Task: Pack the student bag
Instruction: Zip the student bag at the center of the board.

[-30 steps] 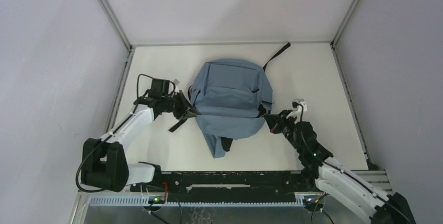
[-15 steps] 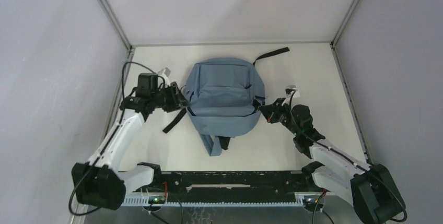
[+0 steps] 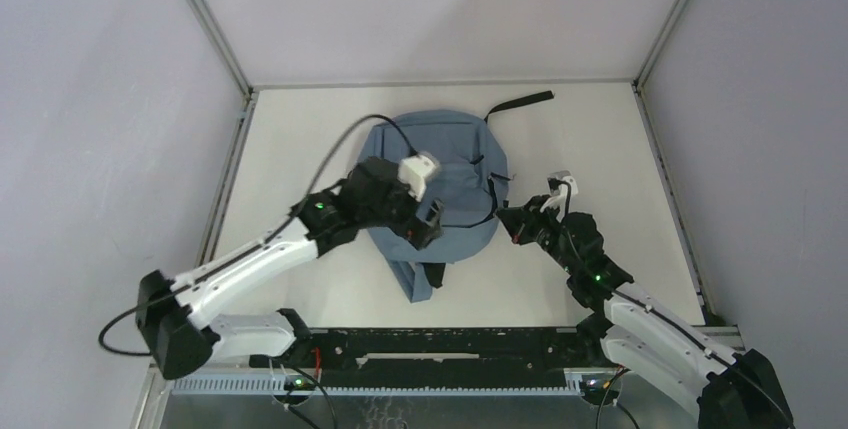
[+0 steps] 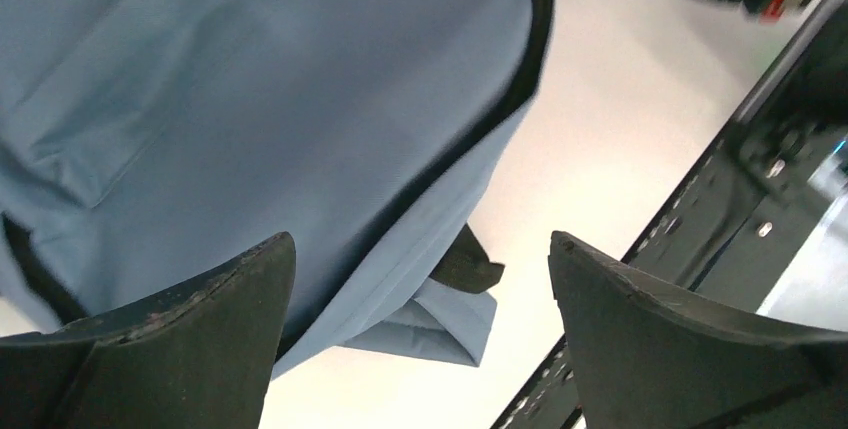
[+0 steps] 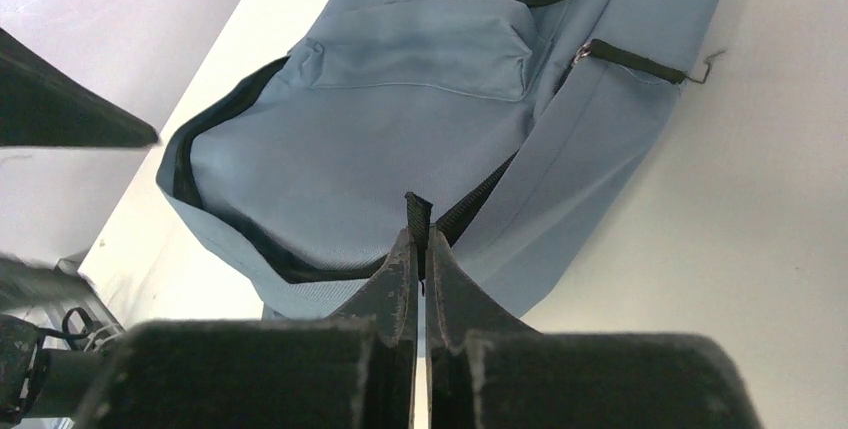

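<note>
Soft dusty-blue fabric backpack (image 3: 440, 164) lies at frame centre on the white table (image 3: 600, 149). Right gripper (image 5: 418, 236) pinches its black strap (image 5: 417, 207). Left gripper (image 4: 420, 249) hovers wide above. No contents visible, so packing appears unstarted.

student bag, from above: the part of the student bag (image 3: 455, 149) toward the near-left corner of the tabletop (image 3: 300, 129) is hidden under the left gripper (image 3: 428, 224) and its wrist.
student bag, left wrist view: cut off by the top and left edges; fabric blurred.
bag's inside: not visible in any view.
black strap tab: the lower end of the black strap tab (image 5: 417, 211) is buried between the pressed-together fingers of the right gripper (image 5: 418, 239).
left wrist view, top right corner: dark blurred shapes, cannot tell what.
</note>
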